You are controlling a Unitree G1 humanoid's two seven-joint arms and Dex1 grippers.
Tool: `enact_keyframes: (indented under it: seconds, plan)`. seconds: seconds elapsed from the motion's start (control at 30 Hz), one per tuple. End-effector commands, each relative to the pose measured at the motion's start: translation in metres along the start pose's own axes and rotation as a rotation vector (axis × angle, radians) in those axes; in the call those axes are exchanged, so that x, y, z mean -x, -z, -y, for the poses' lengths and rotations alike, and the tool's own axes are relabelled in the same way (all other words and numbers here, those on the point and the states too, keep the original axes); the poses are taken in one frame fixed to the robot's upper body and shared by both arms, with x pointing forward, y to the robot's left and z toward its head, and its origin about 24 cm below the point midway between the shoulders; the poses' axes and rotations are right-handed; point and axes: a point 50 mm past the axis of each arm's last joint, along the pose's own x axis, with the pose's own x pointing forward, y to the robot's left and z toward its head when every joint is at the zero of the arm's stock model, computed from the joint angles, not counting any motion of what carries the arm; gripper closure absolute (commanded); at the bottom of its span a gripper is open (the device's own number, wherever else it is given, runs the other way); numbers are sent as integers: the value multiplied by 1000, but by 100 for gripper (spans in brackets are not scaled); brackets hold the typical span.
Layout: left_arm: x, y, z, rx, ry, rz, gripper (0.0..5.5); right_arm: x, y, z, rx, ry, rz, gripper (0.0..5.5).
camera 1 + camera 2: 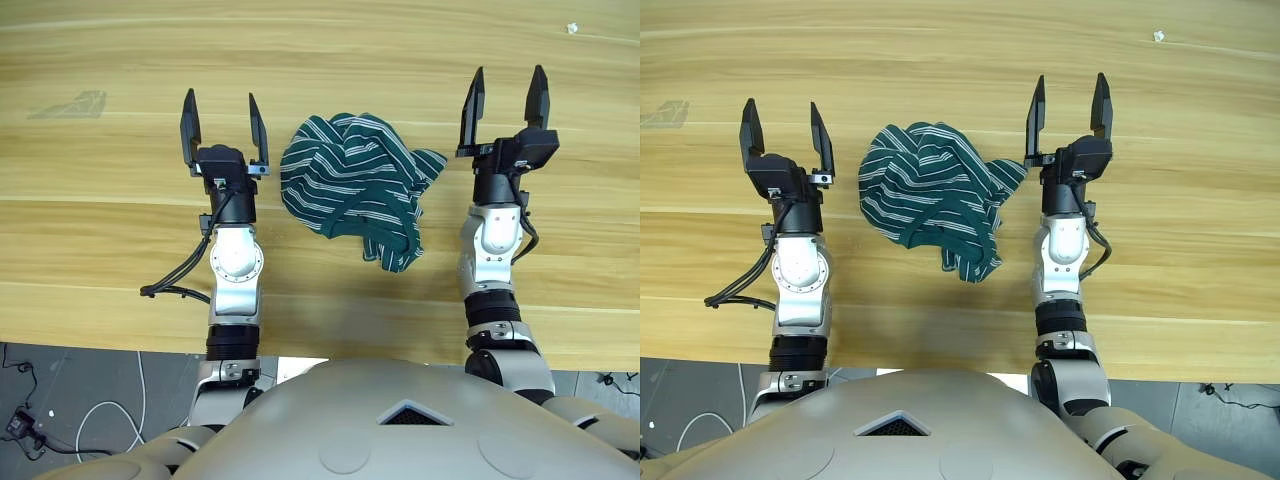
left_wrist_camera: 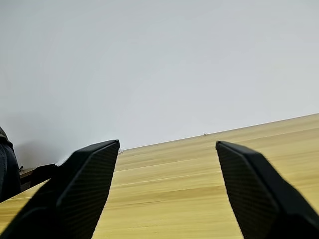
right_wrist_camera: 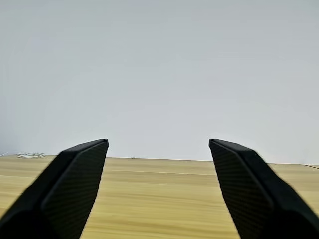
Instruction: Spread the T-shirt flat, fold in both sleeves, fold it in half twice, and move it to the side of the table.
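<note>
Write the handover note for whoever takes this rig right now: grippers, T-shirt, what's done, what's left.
Left gripper: open, empty, above the table on the T-shirt's left.
Right gripper: open, empty, on the T-shirt's right.
T-shirt: green with white stripes, crumpled in a heap on the wooden table between the two grippers; neither holds it.
Done: nothing visible.
Left: spread it flat, fold in both sleeves, fold in half twice, move it to the table's side.

pale wooden table (image 1: pixel 100 240) meets a plain white wall (image 2: pixel 149 59); dark floor (image 1: pixel 60 385) below carries what seem cables (image 1: pixel 140 380).
</note>
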Motion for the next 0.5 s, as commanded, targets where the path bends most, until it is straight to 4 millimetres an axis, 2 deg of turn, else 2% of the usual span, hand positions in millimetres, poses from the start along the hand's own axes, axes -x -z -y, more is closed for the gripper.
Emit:
enact_keyframes:
  seconds: [0.03,0.17,0.23,0.3,0.4,0.5]
  plan:
    - [4,-6,-6,-116,139,13,189,12,-5,6,35,-102,-21,176]
    - [37,-9,-22,-268,469,-21,189,34,-26,26,118,-357,-45,176]
    - [55,-9,-29,-331,684,-54,189,51,-36,34,120,-559,-112,176]
    - [67,-7,-30,-388,882,-96,189,70,-38,40,107,-736,-220,176]
    - [72,-3,-24,-421,1057,-124,189,82,-35,43,93,-857,-324,176]
    - [60,8,-16,-507,1138,-109,189,99,-28,38,87,-1017,-429,176]
